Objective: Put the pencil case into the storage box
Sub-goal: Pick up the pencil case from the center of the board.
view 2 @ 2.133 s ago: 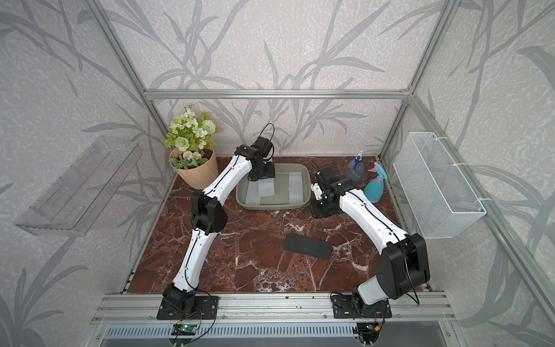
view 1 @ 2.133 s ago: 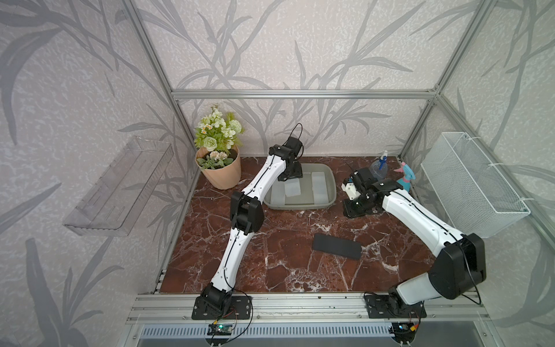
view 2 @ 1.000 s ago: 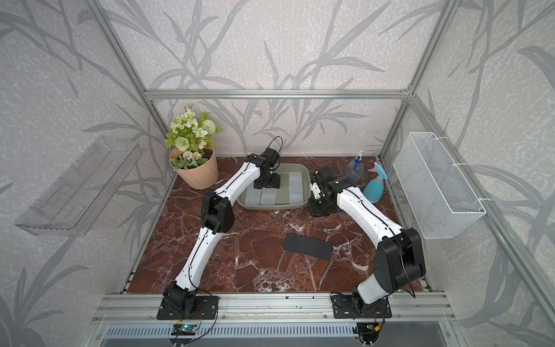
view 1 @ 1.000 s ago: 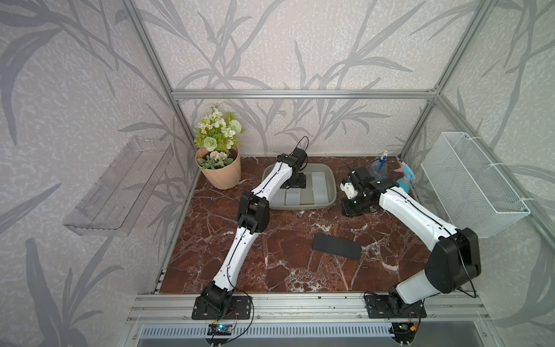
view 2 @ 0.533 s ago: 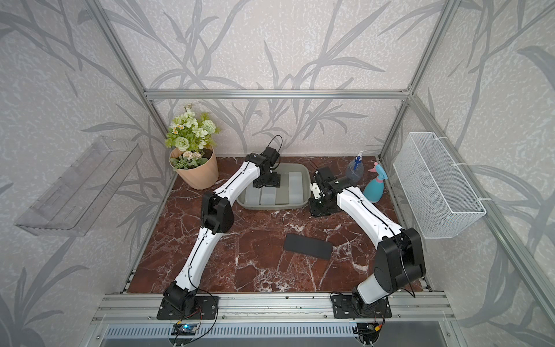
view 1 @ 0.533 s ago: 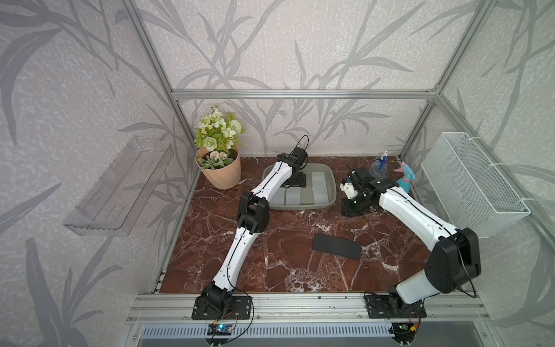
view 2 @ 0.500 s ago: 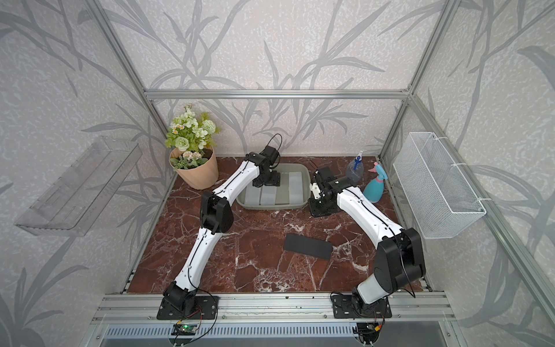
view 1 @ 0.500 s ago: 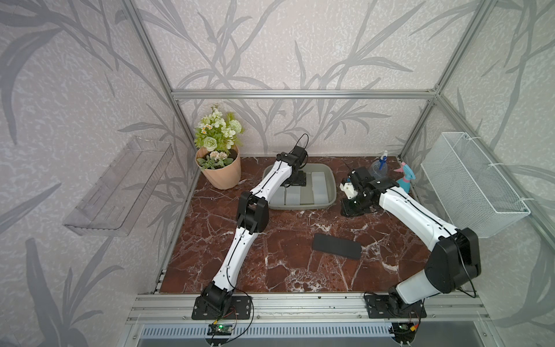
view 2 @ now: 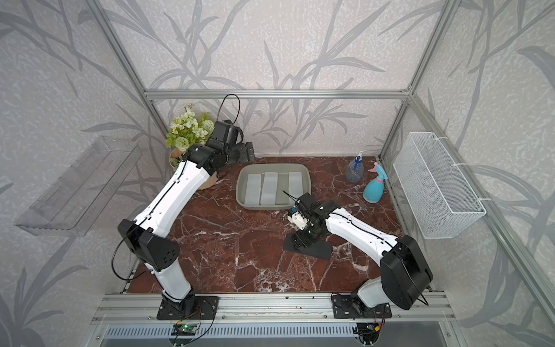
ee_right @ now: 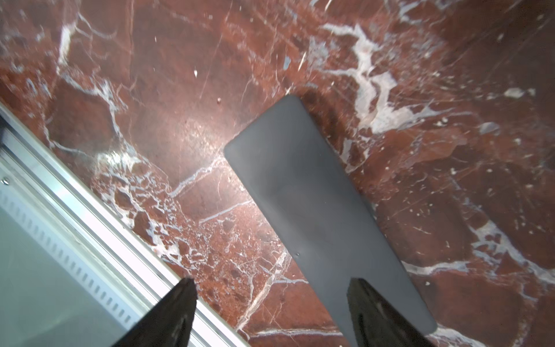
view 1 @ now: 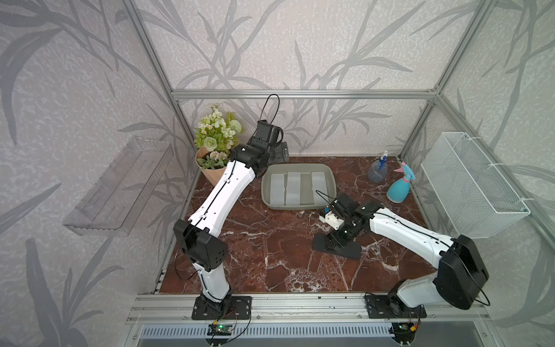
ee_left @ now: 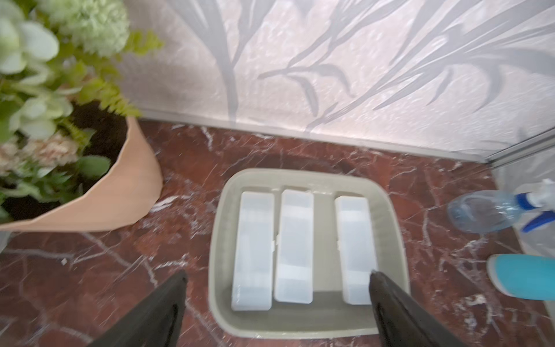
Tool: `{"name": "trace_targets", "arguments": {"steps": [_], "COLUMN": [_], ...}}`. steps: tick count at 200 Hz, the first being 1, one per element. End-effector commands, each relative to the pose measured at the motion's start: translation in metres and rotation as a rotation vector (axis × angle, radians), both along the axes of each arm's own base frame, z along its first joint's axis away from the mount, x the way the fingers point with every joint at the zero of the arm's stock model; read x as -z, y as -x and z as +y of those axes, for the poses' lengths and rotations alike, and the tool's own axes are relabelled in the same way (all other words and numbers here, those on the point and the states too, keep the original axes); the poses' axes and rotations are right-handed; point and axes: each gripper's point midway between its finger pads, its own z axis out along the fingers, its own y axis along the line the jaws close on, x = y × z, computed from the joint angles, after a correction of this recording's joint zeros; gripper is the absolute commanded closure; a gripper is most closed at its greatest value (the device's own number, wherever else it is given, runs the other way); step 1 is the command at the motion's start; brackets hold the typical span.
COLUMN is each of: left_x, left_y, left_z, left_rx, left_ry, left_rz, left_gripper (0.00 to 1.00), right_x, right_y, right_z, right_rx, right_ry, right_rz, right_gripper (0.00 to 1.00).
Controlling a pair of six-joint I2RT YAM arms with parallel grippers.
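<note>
The right tool (ee_right: pixel 270 282) gapes over the pencil case (ee_right: pixel 315 195); left tool (ee_left: pixel 277 272) spread, apparently near storage box (ee_left: pixel 300 326).

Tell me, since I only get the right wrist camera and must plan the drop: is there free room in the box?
Observer: Yes. The box holds three white cases, with a bare strip between the middle one and the one nearest the spray bottles.
Operator: Left claw in my way?
Observer: No, the left claw hangs open and empty, well clear of the box.
Operator: Which way to the box?
Observer: From the black case, toward the back wall and the left arm.
</note>
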Motion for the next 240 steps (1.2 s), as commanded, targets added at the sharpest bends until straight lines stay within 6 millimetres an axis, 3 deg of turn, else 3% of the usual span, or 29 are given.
{"name": "trace_targets", "arguments": {"steps": [1,35,68,98,216,240], "left_x": [0.064,0.077,0.083,0.084,0.088,0.089], "left_y": [0.021,0.043,0.055,0.062,0.062,0.060], "left_z": [0.036,0.066,0.073,0.080,0.083,0.082], "left_rx": [-0.055,-0.091,-0.095,-0.108,-0.114,-0.112], "left_ry": [-0.096,-0.090,-0.091,-0.098,-0.092,-0.091], "left_rz": [0.174,0.216,0.231,0.233,0.242,0.242], "left_gripper": [0.04,0.04,0.04,0.04,0.04,0.04], "right_x": [0.003,0.008,0.030,0.042,0.073,0.079], "right_y": [0.001,-0.006,0.001,-0.007,-0.008,-0.008], "right_z": [0.005,0.005,-0.005,-0.009,-0.024,-0.023], "right_rx": [-0.080,-0.184,-0.327,-0.380,-0.342,-0.325], "right_ry": [0.007,0.053,0.126,0.155,0.203,0.211], "right_rz": [-0.031,-0.065,-0.030,-0.084,-0.117,-0.094], "right_gripper": [0.08,0.01,0.01,0.01,0.00,0.07]}}
